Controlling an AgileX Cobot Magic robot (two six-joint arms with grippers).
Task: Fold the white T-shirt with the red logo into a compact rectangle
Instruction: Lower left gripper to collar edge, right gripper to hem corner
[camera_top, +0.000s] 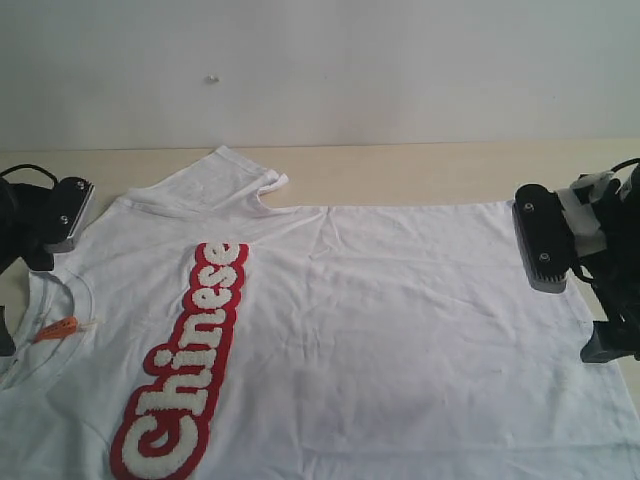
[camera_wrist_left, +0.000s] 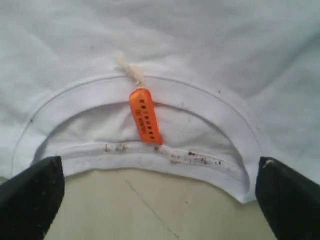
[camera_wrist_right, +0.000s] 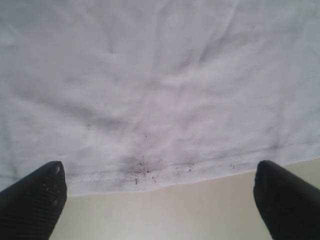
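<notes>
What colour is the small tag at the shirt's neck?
Orange; the tag shows best in the left wrist view.

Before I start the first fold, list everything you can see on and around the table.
white T-shirt: one, white, spread out on the table, collar at the left and hem at the right of the exterior view.
red logo: one, red band with white "Chinese" letters, on the shirt's front towards the collar end.
neck tag: one, orange, inside the collar.
table: one, beige, under the shirt.
wall: one, white, behind the table.
left fingers: two, black, spread apart at the collar edge, holding nothing.
right fingers: two, black, spread apart at the hem edge, holding nothing.
</notes>
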